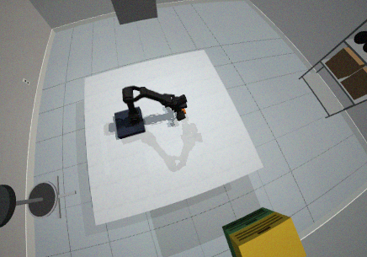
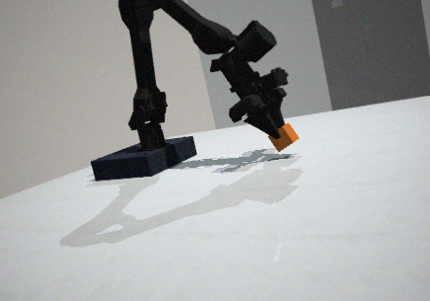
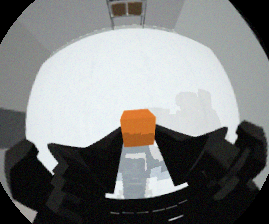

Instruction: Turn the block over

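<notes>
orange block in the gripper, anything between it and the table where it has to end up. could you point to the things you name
Nothing visible: the orange block (image 1: 183,111) (image 2: 285,137) (image 3: 138,125) is tilted in the gripper (image 2: 282,131) (image 3: 137,127), with only shadows on the white tabletop (image 1: 168,191) (image 2: 197,263) (image 3: 85,85) below.

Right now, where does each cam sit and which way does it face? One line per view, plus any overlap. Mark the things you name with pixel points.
Top: high overhead, looking down at the table (image 1: 219,149); whole arm (image 1: 156,93) and gripper (image 1: 181,115) show, small.
Exterior: low, off the arm's side, looking across the table (image 2: 222,268); whole arm (image 2: 144,51) and gripper (image 2: 276,129) show.
Wrist: on the arm near the gripper (image 3: 138,131), looking out past its fingers over the table (image 3: 85,90); only the gripper end shows.
Shared: top and wrist both catch the shelf rack; all three see the orange block (image 1: 183,111) (image 2: 286,138) (image 3: 138,122).
</notes>
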`<state>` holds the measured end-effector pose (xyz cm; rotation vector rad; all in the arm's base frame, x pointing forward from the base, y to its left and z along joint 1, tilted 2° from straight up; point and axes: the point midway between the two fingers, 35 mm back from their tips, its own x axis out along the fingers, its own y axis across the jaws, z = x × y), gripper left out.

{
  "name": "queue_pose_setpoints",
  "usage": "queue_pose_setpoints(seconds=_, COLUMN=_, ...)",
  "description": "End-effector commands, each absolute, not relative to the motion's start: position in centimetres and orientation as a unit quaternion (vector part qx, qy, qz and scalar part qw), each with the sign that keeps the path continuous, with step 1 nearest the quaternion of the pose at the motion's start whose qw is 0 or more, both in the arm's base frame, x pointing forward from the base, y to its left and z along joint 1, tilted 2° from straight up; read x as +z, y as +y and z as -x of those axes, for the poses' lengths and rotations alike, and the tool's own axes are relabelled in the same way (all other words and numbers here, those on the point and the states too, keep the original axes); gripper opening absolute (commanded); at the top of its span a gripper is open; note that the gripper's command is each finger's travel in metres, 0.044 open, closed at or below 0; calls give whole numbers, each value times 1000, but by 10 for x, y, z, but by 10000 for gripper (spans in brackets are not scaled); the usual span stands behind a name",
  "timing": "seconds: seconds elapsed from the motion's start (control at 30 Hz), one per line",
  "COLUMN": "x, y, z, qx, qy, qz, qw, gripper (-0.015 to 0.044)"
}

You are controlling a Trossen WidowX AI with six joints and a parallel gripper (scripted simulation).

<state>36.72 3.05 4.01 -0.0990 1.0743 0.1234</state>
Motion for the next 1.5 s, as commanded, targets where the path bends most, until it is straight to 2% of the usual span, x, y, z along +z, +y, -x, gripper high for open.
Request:
queue_pose_setpoints(seconds=0.0, x=43, y=31, z=-365, qx=62, qy=485, qz=47, qw=871, gripper=0)
queue_pose_setpoints(seconds=0.8, x=12, y=31, z=-379, qx=68, qy=358, qz=35, qw=931, gripper=0)
queue_pose_setpoints(seconds=1.47, x=11, y=30, z=-363, qx=73, qy=236, qz=29, qw=969, gripper=0)
